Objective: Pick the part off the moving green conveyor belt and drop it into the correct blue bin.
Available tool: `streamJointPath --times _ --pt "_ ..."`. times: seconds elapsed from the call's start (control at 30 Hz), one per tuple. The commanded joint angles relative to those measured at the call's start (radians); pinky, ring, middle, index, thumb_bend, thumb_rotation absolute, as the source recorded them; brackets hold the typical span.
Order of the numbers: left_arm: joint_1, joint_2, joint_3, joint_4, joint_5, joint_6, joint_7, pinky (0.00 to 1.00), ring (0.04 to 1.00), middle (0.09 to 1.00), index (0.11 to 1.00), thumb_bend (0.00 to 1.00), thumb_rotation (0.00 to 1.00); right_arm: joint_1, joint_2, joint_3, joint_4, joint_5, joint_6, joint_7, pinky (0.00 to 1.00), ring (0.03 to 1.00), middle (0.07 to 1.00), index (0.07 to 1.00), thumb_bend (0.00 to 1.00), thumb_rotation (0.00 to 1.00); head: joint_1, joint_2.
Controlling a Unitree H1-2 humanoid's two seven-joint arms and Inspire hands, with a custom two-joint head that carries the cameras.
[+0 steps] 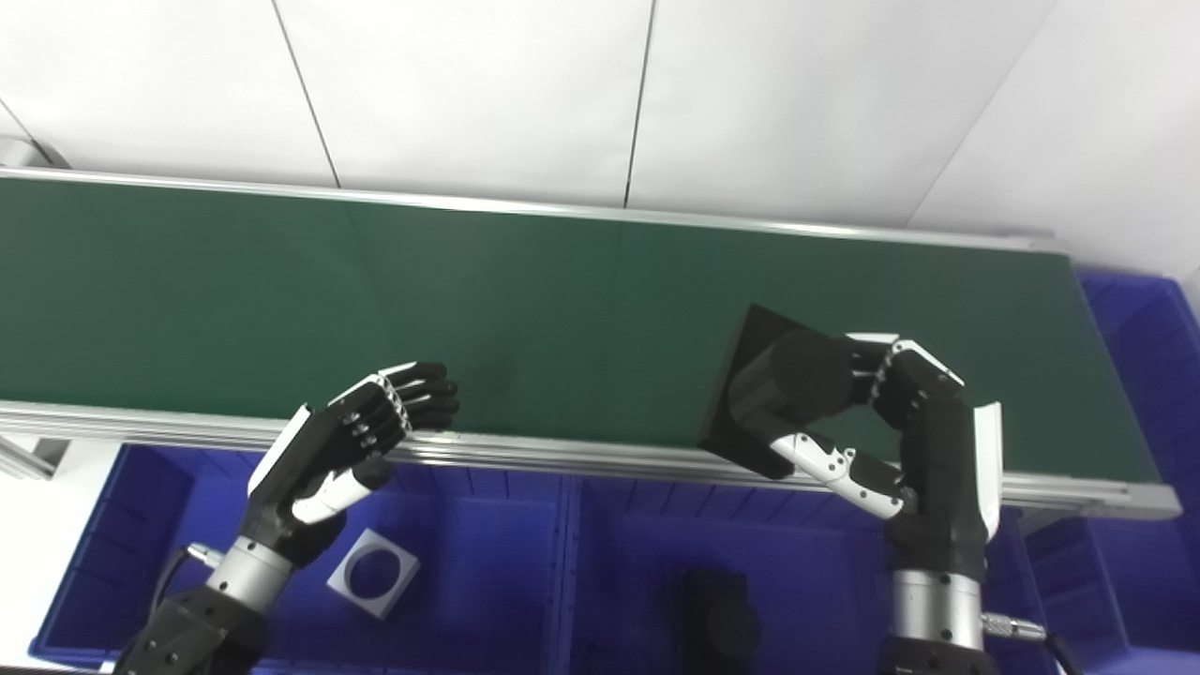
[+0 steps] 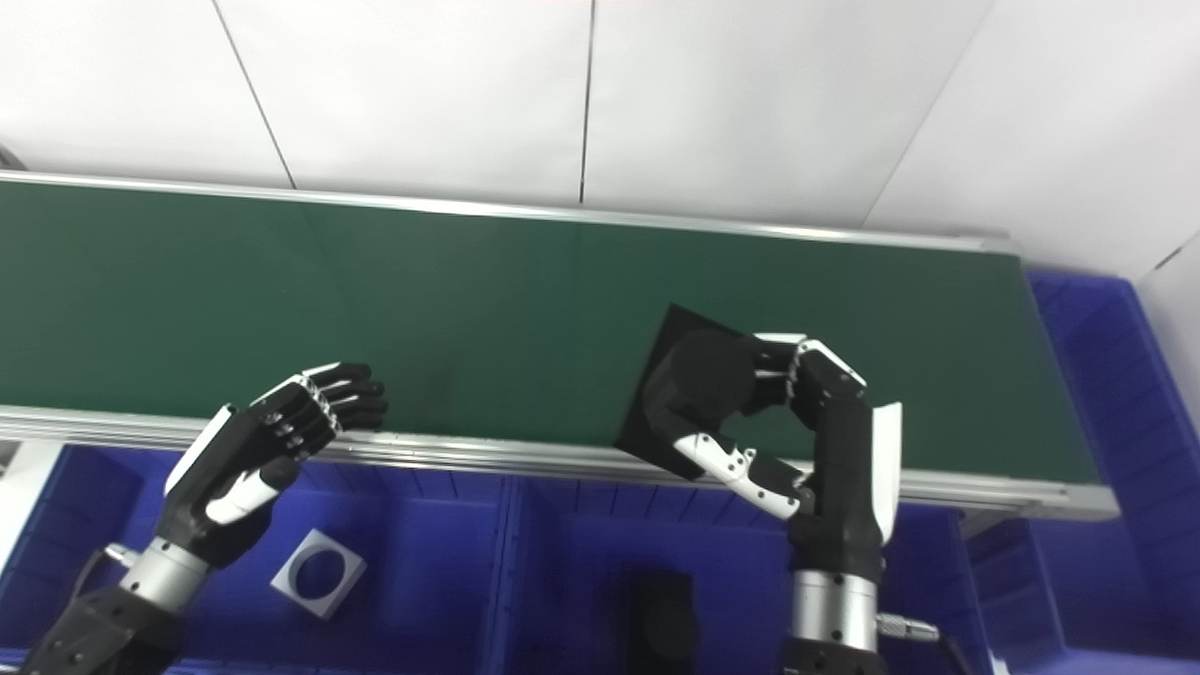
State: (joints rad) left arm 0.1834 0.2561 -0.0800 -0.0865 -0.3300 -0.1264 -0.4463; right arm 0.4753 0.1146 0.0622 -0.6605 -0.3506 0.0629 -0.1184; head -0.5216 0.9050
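In the left eye view, the right hand has its fingers and thumb wrapped around a black part with a square plate and round boss at the near edge of the long green conveyor belt. No writing or labels are readable. In the right eye view, the left hand hovers empty, fingers loosely curled, over the belt's near rail above a blue plastic bin holding a white square plate with a round hole.
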Motion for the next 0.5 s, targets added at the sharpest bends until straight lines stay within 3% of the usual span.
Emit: streamJointPath --times 0.0,0.47 --pt "-0.024 0.016 0.017 -0.033 -0.039 0.008 -0.013 0.73 0.730 0.760 0.772 0.91 0.56 0.037 0.028 0.004 -0.011 -0.005 -0.063 -0.030 0.39 0.442 0.502 0.492 0.52 0.00 -0.010 0.008" --pt "-0.046 0.033 0.050 -0.035 -0.080 0.050 -0.042 0.70 0.701 0.738 0.757 0.91 0.54 0.199 0.042 0.022 0.126 0.026 -0.172 -0.104 0.43 0.440 0.484 0.506 0.52 0.00 -0.075 0.044"
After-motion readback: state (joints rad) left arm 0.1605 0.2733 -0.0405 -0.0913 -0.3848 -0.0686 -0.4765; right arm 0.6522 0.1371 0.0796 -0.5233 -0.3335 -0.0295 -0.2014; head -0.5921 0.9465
